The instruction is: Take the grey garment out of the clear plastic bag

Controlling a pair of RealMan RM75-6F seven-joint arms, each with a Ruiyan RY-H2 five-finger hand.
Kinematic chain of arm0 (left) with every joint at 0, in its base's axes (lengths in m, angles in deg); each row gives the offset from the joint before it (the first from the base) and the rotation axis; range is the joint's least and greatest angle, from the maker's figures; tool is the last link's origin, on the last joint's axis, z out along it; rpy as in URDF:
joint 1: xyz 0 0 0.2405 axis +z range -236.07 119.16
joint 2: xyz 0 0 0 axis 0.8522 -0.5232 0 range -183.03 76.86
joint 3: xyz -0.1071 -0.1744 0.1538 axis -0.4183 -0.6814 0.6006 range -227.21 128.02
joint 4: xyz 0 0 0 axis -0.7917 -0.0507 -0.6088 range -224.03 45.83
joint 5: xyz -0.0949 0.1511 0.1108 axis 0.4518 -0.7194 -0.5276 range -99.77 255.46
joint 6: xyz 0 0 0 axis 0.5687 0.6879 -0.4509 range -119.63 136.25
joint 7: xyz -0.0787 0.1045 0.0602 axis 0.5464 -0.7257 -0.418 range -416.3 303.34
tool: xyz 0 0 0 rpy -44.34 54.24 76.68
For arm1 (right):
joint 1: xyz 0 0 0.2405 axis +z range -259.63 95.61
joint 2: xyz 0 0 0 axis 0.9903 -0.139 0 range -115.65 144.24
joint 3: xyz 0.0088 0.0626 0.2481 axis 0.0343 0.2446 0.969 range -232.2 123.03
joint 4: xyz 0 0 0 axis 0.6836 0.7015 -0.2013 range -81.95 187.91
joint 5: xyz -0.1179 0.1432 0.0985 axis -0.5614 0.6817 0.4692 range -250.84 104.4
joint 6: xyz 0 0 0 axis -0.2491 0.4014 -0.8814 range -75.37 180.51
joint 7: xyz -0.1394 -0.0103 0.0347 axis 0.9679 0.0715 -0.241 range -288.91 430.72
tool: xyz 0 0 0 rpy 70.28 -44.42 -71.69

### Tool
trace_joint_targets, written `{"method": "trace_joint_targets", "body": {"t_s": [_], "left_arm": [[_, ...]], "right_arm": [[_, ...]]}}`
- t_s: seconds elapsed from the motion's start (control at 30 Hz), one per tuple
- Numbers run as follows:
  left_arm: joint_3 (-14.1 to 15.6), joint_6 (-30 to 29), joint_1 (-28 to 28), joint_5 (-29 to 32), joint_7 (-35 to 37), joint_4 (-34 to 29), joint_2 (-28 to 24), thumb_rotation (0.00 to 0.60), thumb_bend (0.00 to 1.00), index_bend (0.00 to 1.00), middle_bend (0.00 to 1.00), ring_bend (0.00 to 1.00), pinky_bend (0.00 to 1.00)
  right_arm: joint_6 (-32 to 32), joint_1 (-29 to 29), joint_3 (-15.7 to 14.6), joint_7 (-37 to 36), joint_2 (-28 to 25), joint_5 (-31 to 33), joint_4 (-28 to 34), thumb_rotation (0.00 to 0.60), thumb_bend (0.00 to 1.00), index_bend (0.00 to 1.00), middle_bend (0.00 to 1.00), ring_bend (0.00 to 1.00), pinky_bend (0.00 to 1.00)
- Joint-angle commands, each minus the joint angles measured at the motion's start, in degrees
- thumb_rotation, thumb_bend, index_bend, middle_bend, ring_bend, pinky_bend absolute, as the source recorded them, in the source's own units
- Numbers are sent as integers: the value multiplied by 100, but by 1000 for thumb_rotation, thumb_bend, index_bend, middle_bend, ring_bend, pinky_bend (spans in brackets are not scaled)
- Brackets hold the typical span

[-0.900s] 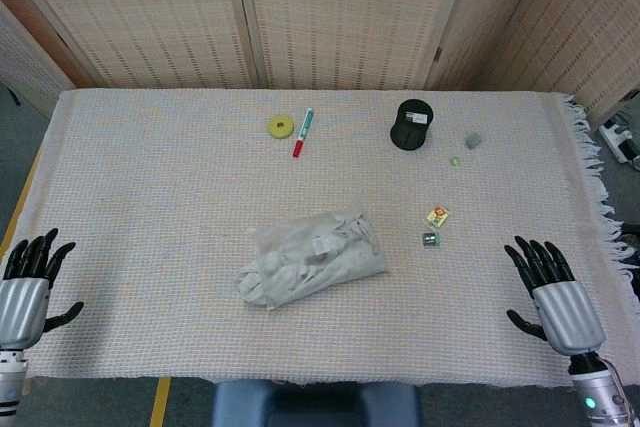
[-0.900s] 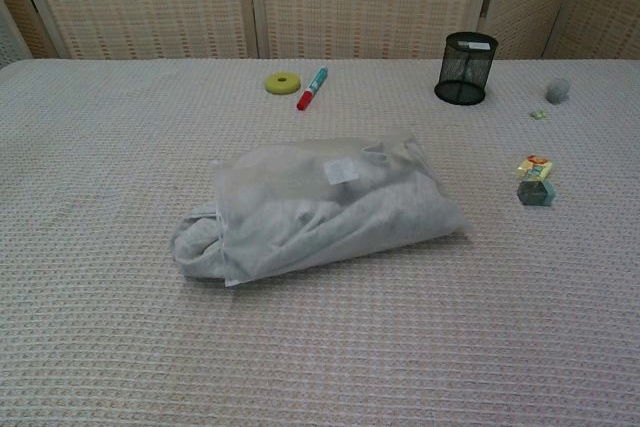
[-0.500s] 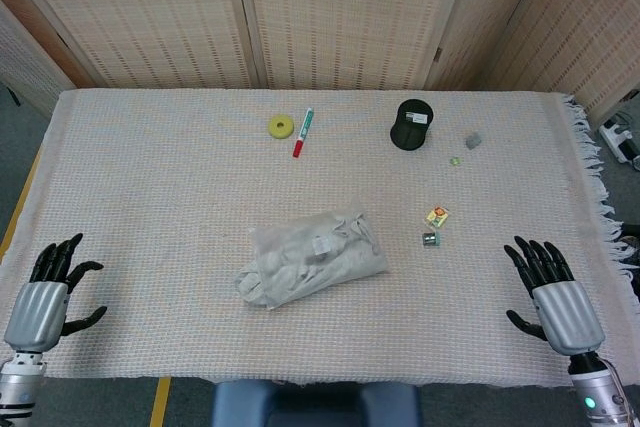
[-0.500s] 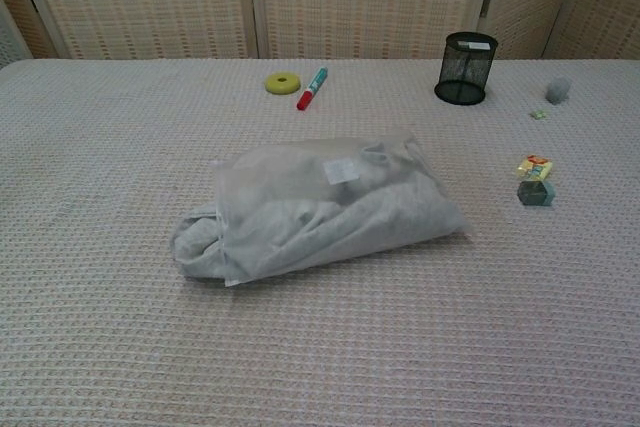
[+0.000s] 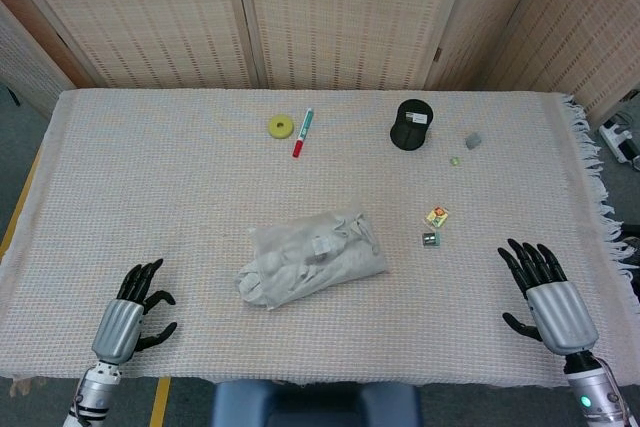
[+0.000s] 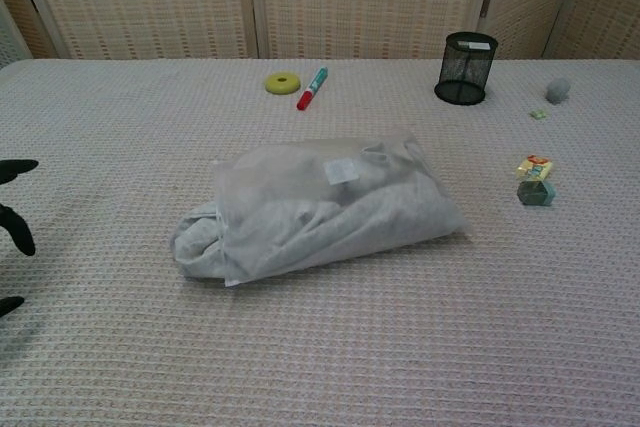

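The clear plastic bag (image 5: 318, 253) (image 6: 330, 202) lies in the middle of the table with the grey garment (image 5: 255, 285) (image 6: 195, 239) inside it, a fold of cloth poking out at the bag's left end. My left hand (image 5: 127, 313) hovers over the near left part of the table, fingers spread, holding nothing; only its dark fingertips (image 6: 12, 232) show at the left edge of the chest view. My right hand (image 5: 547, 292) is at the near right, fingers apart and empty, well away from the bag.
A black mesh cup (image 5: 410, 124) (image 6: 466, 67), a yellow tape roll (image 5: 280, 126) (image 6: 282, 81) and a red-and-teal marker (image 5: 302, 132) (image 6: 311, 88) lie at the back. Small clips and erasers (image 5: 435, 226) (image 6: 534, 181) sit right of the bag. A woven screen stands behind the table.
My left hand has moved right and inward from the table's left edge toward the bag, and its fingertips now enter the chest view. The right hand shifted slightly. The bag has not moved.
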Motion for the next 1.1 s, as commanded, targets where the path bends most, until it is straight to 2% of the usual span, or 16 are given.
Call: {"method": "trace_joint_targets", "body": {"t_s": [0.03,0.27,0.47,0.67,1.1], "left_arm": [[-42,-53,-108,-60,125,358,404,600,253,470,52,0,0],[-86,-203,-338,-203,400,801,1033,600,270,407,11,0,0],[-58,-70,-530,-241,295,833,1323,600,267,358,1,0,0],[-24,26,-663,-262,109,941,1639,600,266,353,0,0,0],[-185,-49,-915,-134,230,1905,2257,600,285,505,3,0,0]], "right_arm": [[6,1,-8,-7,-12,-5,6,600,105,0,0,0,0],[59,17,-25,17,-19,-2,19,600,104,0,0,0,0],[138,41,-23,67,-15,48,36,600,105,0,0,0,0],[169,49,-38,85,-22,52,59,600,105,0,0,0,0],[105,37,-89,-177,-153,-46,87,600,105,0,0,0,0]]}}
